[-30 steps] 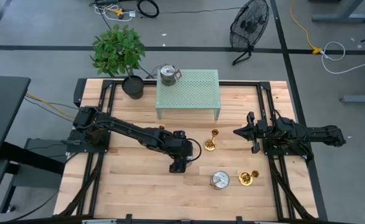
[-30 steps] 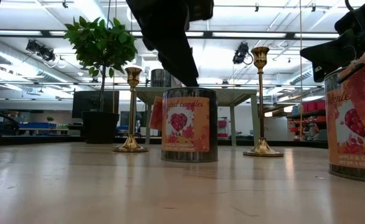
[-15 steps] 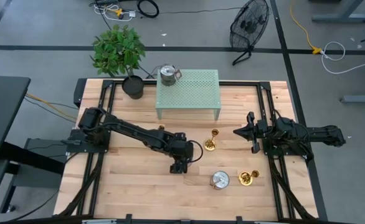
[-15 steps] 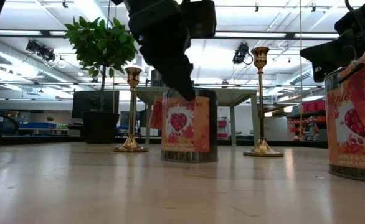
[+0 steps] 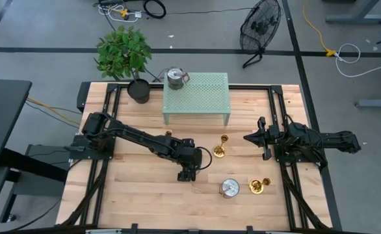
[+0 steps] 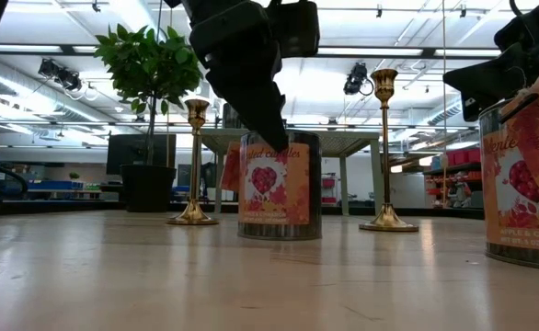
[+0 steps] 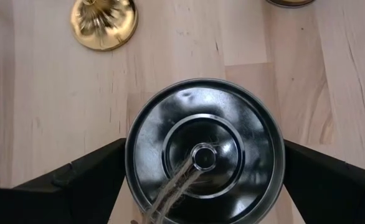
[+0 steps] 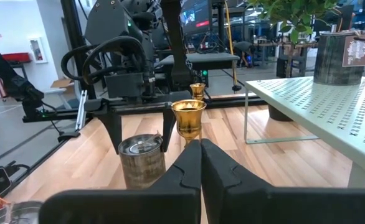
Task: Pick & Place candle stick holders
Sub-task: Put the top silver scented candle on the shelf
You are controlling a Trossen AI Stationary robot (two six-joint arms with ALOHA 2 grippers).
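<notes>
Three gold candle stick holders stand upright on their round bases. One (image 5: 221,147) is at the table's middle, one (image 5: 259,186) is near right, and one (image 5: 168,134) is partly hidden behind my left arm. My left gripper (image 5: 185,174) is open and points down over a silver-lidded tin (image 7: 204,155). Its fingers (image 7: 89,180) flank the lid. The same tin shows in the low view (image 6: 279,188). My right gripper (image 8: 201,155) is shut and empty at the table's right (image 5: 248,138), pointing toward the middle holder (image 8: 189,118). My left gripper comes from above, one finger on each side of the tin's lid rim (image 7: 132,143), at lid height. I cannot tell whether the fingers touch the tin. The tin stands upright on the table.
A second tin (image 5: 229,188) stands near the front beside the near-right holder. A green perforated rack (image 5: 197,97) at the far middle carries another tin (image 5: 174,78). A potted plant (image 5: 127,55) stands at the far left.
My left gripper has come down a little over the tin, so its fingers now reach lid height. The tin and the holders have stayed in place.
</notes>
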